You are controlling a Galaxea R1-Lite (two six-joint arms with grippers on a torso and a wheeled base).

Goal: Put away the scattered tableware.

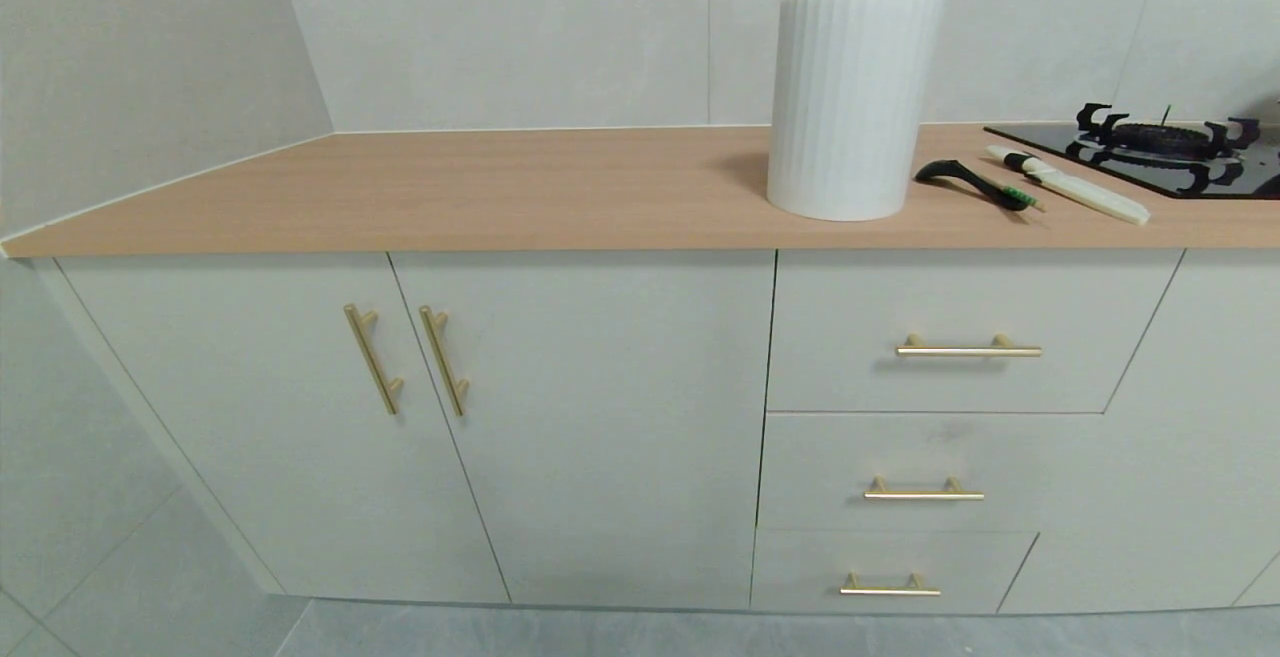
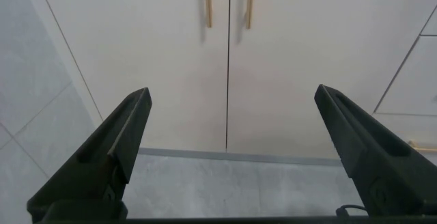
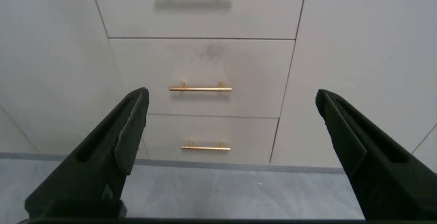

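Two utensils lie on the wooden countertop (image 1: 480, 187), to the right of a tall white ribbed container (image 1: 850, 107) that stands upright near the counter's front edge. The one closer to the container is a black-handled utensil (image 1: 972, 182) with a green tip. Its black end lies just beside the container's base, and I cannot tell whether they touch. On its right lies a cream-coloured knife-like utensil (image 1: 1075, 189) with a black band near its far end. The two lie close together and roughly parallel, slanting toward the front right. Behind them, at the counter's right end, sits a black glass hob (image 1: 1045, 140) with a burner grate (image 1: 1165, 137).

Below the counter, two cabinet doors (image 1: 600, 417) are shut, with a pair of gold bar handles (image 1: 373, 357) at the seam where they meet. To their right is a stack of three shut drawers, each with a gold handle: the top drawer (image 1: 968, 348), the middle drawer (image 1: 923, 493) and the bottom drawer (image 1: 890, 589).

The left gripper (image 2: 232, 93) is released, its two dark fingers (image 2: 123, 142) spread wide with nothing between them. It faces the seam between the cabinet doors, low down, with grey floor (image 2: 225, 183) beneath. The right gripper (image 3: 232, 94) is likewise spread wide and holds nothing. It faces the drawer stack, with the middle drawer's handle showing between its fingers.
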